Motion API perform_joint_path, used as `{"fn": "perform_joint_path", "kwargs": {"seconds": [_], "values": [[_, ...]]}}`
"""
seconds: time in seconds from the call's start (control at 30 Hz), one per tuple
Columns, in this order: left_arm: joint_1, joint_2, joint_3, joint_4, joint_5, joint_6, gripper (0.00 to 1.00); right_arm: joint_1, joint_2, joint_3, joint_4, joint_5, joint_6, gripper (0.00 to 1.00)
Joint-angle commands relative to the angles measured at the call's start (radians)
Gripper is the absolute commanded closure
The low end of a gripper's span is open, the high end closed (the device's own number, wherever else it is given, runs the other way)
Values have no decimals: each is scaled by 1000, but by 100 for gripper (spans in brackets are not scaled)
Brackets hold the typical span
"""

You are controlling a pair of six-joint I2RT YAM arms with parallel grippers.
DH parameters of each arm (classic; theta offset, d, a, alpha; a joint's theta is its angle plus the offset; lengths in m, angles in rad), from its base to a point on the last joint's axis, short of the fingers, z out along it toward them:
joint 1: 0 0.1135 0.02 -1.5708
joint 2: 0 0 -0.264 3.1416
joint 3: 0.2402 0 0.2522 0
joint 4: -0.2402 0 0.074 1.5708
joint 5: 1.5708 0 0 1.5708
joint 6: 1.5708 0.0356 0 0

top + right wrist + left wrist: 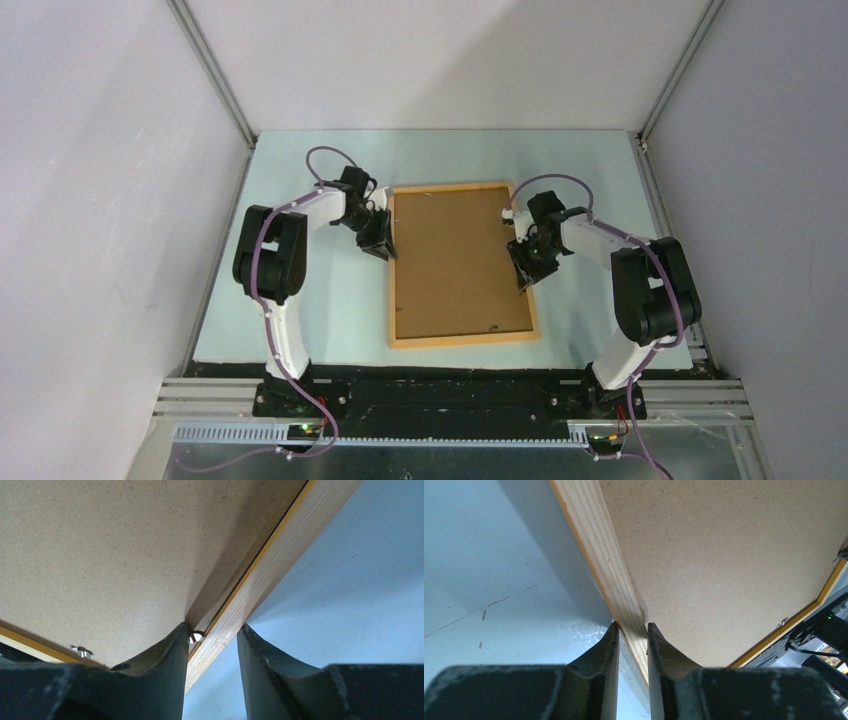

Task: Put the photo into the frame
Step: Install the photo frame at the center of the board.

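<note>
Two wrist cams beat top view: left gripper (631, 628), bottom centre, clamped on frame (599, 545) rail; right gripper (215, 627) loosely straddling opposite rail, lower-right finger (257, 655) off wood.

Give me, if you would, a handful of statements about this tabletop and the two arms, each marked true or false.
1. The frame lies flat on the table, brown backing board upward. True.
2. The left tool pinches the frame's left rail between its fingers. True.
3. The photo lies on the table beside the frame. False: no photo shows in any view.
4. The right tool hovers over the middle of the backing board. False: it straddles the frame's right rail, with its outer finger apart from the wood.
</note>
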Motion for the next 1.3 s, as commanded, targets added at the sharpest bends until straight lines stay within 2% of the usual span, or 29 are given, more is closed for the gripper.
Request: {"fn": "perform_joint_path", "kwargs": {"seconds": [0.0, 0.43, 0.67, 0.93, 1.27], "values": [[7, -52, 4, 0, 82, -2, 100, -4, -9, -17, -10, -29, -35, 58], [12, -52, 3, -2, 84, -5, 100, -36, -11, -19, -40, -55, -79, 59], [12, -53, 3, -1, 81, -5, 100, -38, -16, -19, -48, -42, -108, 53], [13, -53, 3, -1, 81, -5, 100, -52, -34, -13, -37, -48, -89, 53], [13, -52, -2, -1, 101, -2, 100, -138, -54, 86, -46, -139, -4, 40]]}}
